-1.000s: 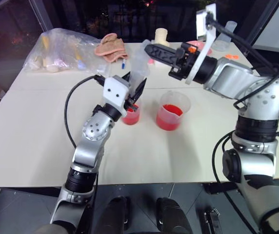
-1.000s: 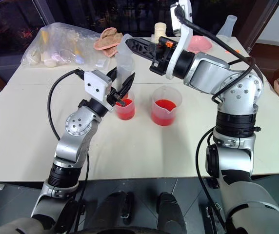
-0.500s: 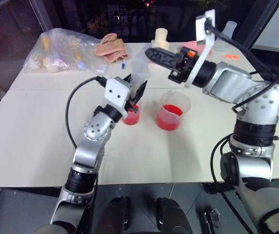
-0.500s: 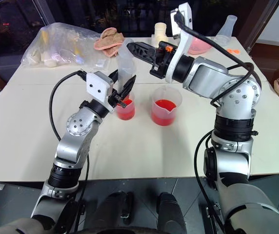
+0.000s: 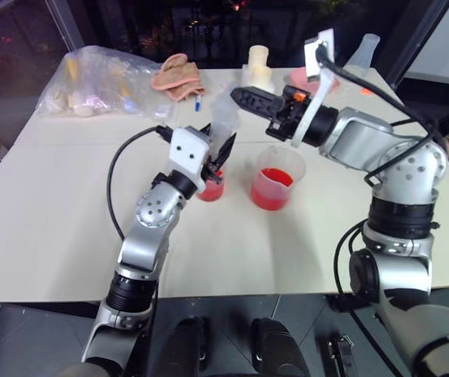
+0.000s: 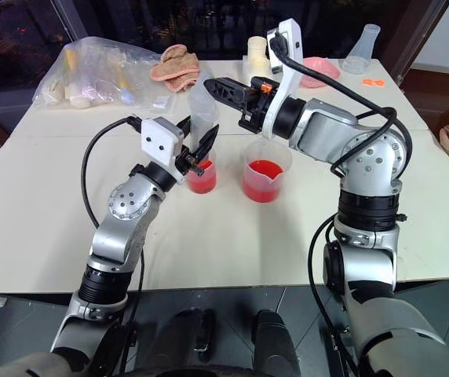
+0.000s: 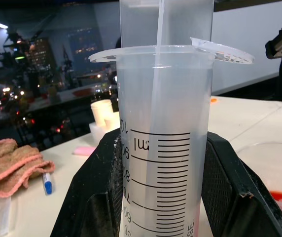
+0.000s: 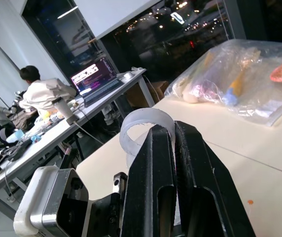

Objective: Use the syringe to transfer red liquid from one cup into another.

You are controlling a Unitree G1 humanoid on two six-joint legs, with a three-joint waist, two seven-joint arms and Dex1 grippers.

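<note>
— Where did we have the syringe [image 6: 198,110] at that point?

— Upright in our left gripper [image 6: 195,151], fingers clamped on the upper barrel. Its long axis ran almost straight up, tip down into the smaller cup [image 6: 202,177], plunger head at the top. From the left wrist the barrel looked clear, with no red liquid [image 6: 263,170] seen in the part above the fingers.

— And the right gripper [image 5: 238,95]?

— Its fingers were pressed together, pinching the rim of the plunger's top, and it pointed leftward across the table, with the tips right at the plunger head. In the right wrist view the round plunger top sat with its rim between the fingertips [image 8: 156,136].

— So the move turned on that?

— We judged so. The plunger travels along the vertical axis, and our right arm was the one placed over it, so working it meant a stroke in line with the barrel, without tilting it in the left grip.

— Room to move?

— The larger lipped cup [image 6: 265,171] stood just right of the smaller one, below our right forearm, near but apart. Open table [image 5: 44,220] lay on the near side; the plastic bag [image 5: 103,78] and pink cloth [image 5: 177,75] were far left, well apart.
</note>
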